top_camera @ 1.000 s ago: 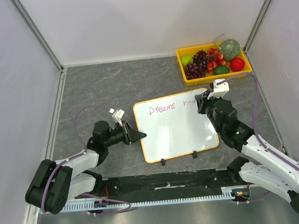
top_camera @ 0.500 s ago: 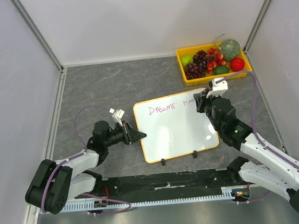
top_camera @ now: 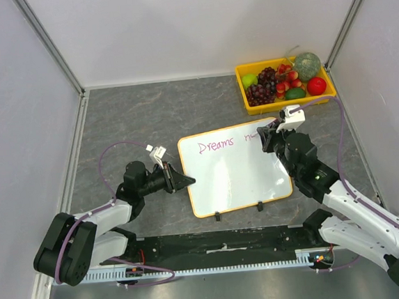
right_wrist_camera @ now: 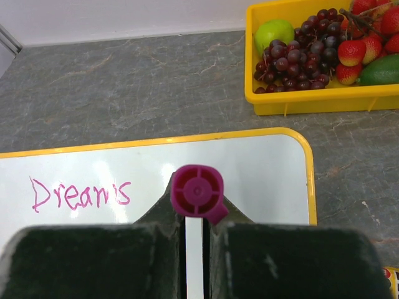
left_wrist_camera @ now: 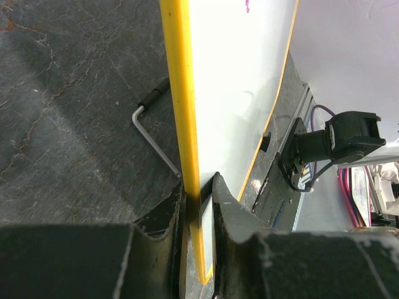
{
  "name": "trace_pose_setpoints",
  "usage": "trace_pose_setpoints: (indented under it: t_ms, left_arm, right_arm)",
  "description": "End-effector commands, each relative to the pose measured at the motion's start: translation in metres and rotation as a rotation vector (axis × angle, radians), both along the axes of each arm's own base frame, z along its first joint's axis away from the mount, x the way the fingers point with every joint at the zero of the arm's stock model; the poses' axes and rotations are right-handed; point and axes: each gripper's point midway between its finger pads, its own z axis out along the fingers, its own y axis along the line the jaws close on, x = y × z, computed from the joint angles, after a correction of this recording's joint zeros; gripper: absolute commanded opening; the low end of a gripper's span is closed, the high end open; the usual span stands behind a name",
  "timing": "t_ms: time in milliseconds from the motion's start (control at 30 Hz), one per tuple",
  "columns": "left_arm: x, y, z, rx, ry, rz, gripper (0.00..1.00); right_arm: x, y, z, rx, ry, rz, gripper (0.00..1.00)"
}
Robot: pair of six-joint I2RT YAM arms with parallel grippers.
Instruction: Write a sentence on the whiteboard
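This looks like a robot lab's test cell. Plain white walls [top_camera: 195,24] held by bare aluminium posts [top_camera: 48,44] box in a grey stone-look table [top_camera: 147,112]. A left arm [top_camera: 94,222] and a right arm [top_camera: 351,203] are bolted to a black rail [top_camera: 221,240] at the table's near edge. Purple cables [top_camera: 102,170] loop loose from the arms, and a white cable duct [top_camera: 217,265] runs along the rail. On the table sit props: a whiteboard [top_camera: 236,174] and a yellow tray [top_camera: 290,104] of fruit [top_camera: 264,88].

Bright, even overhead light; soft shadows; blurred near fingers [right_wrist_camera: 81,261] in wrist views.
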Motion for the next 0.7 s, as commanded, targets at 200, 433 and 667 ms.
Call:
trace_pose_setpoints:
  t_ms: [200,433,667]
  left_arm:
    - [0.008,0.008,-0.018,0.09,-0.033,0.037,0.02]
    - [0.007,0.009,-0.018,0.09,-0.031,0.038,0.02]
    - [0.007,0.009,-0.018,0.091,-0.032,0.036,0.02]
  right_arm:
    - [-0.008,-0.008,-0.013,-0.001,0.027,-0.013,0.0]
    - [-0.006,-0.015,-0.012,-0.016,0.024,-0.053,0.0]
    - [-0.006,-0.018,-0.001,-0.015,0.003,-0.067,0.0]
